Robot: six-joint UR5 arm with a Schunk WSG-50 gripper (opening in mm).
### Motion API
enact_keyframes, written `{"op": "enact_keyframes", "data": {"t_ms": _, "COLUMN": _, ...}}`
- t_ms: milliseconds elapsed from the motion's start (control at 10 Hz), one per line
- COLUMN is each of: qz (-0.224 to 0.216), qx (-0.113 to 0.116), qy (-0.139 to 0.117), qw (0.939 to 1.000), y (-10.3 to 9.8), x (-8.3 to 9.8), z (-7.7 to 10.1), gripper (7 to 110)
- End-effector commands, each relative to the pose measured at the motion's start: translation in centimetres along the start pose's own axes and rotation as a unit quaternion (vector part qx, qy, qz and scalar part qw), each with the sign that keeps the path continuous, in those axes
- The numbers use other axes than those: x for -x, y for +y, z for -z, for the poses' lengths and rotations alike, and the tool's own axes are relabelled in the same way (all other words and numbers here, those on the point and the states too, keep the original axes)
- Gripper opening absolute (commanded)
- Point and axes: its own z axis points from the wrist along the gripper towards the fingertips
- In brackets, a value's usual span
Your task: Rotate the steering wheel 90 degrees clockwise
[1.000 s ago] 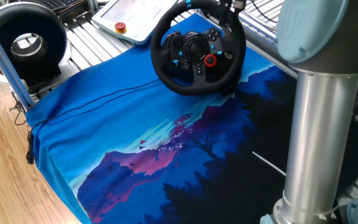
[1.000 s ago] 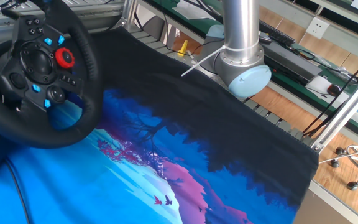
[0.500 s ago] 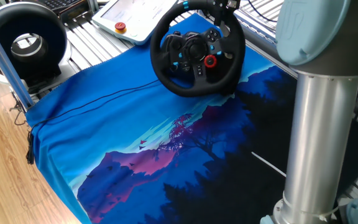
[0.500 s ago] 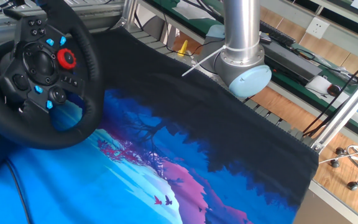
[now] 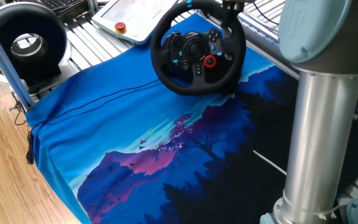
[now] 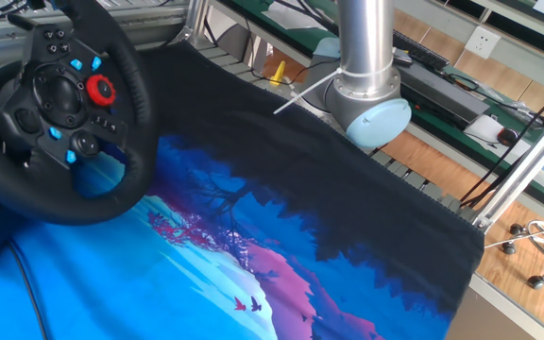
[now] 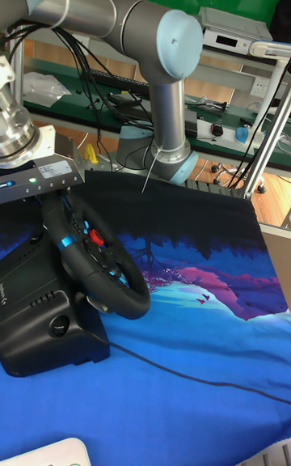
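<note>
UR5 gripper [image 7: 50,201] meets the steering wheel [image 5: 197,48] at its upper rim.
The wheel stands at the table's far edge; jaws' opening cannot be told. The clockwise quarter-turn looks pending.

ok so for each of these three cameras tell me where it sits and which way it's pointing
One fixed view: high, facing the steering wheel across the blue cloth; the arm's grey column fills the right.
The other fixed view: above the table, looking across the cloth to the arm's base joint.
Tall fixed view: behind the wheel, facing the arm; the gripper meets the rim.
All share wheel and cloth.
</note>
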Motion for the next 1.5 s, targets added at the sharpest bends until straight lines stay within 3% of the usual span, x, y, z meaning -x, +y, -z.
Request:
{"op": "enact_keyframes", "data": {"t_ms": 0, "qz": -0.009, "qx": 0.006, "qy": -0.005, "qw": 0.9999, "y": -0.2, "x": -0.3, "z": -0.5, "gripper": 7}}
{"op": "enact_keyframes", "data": {"t_ms": 400, "qz": -0.032, "qx": 0.007, "qy": -0.03, "qw": 0.999, "y": 1.3, "x": -0.1, "z": -3.5, "gripper": 7}}
{"op": "enact_keyframes", "data": {"t_ms": 600, "qz": -0.015, "qx": 0.027, "qy": -0.028, "qw": 0.9991, "y": 0.3, "x": -1.9, "z": -4.3, "gripper": 7}}
{"op": "enact_keyframes", "data": {"t_ms": 1000, "qz": -0.007, "qx": 0.048, "qy": -0.017, "qw": 0.9987, "y": -1.8, "x": -5.3, "z": -2.3, "gripper": 7}}
{"op": "enact_keyframes", "data": {"t_ms": 1200, "qz": -0.011, "qx": 0.042, "qy": -0.024, "qw": 0.9988, "y": -0.9, "x": -4.3, "z": -3.2, "gripper": 7}}
{"op": "enact_keyframes", "data": {"t_ms": 1300, "qz": 0.017, "qx": 0.048, "qy": -0.035, "qw": 0.9981, "y": -0.4, "x": -3.1, "z": -3.6, "gripper": 7}}
{"op": "enact_keyframes", "data": {"t_ms": 1400, "qz": 0.032, "qx": 0.053, "qy": -0.035, "qw": 0.9975, "y": -0.1, "x": -2.6, "z": -3.7, "gripper": 44}}
